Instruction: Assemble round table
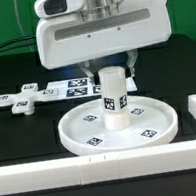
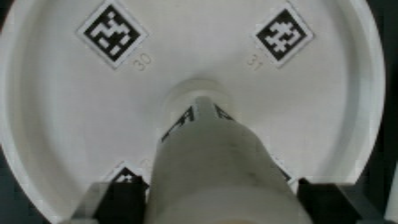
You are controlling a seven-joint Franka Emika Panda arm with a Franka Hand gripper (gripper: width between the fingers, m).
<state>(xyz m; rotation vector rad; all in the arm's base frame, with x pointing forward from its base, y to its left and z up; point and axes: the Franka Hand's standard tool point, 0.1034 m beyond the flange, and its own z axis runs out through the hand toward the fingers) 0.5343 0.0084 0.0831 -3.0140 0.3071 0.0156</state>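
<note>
Leg (image 1: 113, 96) stands upright at the centre of the round disc (image 1: 164, 117), which lies flat on the black table (image 1: 21, 142). Gripper (image 1: 111, 72) hangs over the leg top. The fingers (image 2: 125, 196) flank the leg, one on each side; grip or gap, cannot tell.

Cross-shaped foot (image 1: 24, 100) lies apart, toward the exterior view's left. Marker board (image 1: 72, 86) lies behind the disc, partly hidden by leg and gripper. White bars (image 1: 106, 168) edge the table.

Wrist view is blurred, with the disc rim cut off.
</note>
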